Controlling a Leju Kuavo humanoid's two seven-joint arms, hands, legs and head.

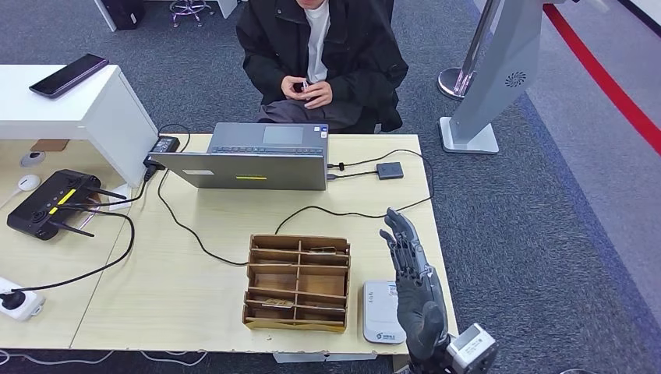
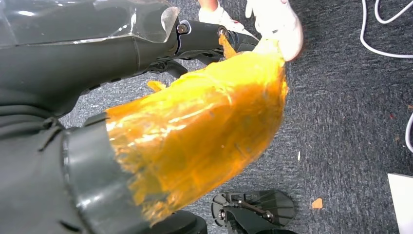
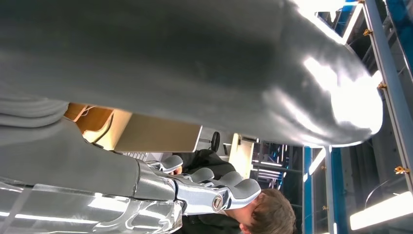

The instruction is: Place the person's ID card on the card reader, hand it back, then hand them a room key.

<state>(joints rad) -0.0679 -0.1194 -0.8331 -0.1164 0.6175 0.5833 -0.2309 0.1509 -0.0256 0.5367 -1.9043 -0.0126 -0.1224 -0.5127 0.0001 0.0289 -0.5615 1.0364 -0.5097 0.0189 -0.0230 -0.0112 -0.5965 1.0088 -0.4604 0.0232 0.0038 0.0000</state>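
Observation:
My right hand [image 1: 409, 269] is raised over the table's right front corner, fingers stretched out and apart, holding nothing. Just beside and partly under it lies the white card reader [image 1: 379, 312]. Left of the reader stands a brown cardboard organizer [image 1: 296, 282] with several compartments, some with flat cards in them. Behind the laptop a seated person in a black jacket [image 1: 316, 47] holds a small object [image 1: 304, 87] in both hands. The right wrist view shows my right hand's silver fingers [image 3: 209, 191] straight and empty. In the left wrist view my left hand [image 2: 195, 131], its thumb wrapped in orange tape, hangs above grey carpet, empty.
A grey laptop [image 1: 257, 160] stands at the table's far edge, with a black hub [image 1: 389, 170] and cables to its right. A black router [image 1: 51, 204] and a power strip [image 1: 19, 302] lie at the left. A grey stand [image 1: 499, 78] rises on the carpet at the right.

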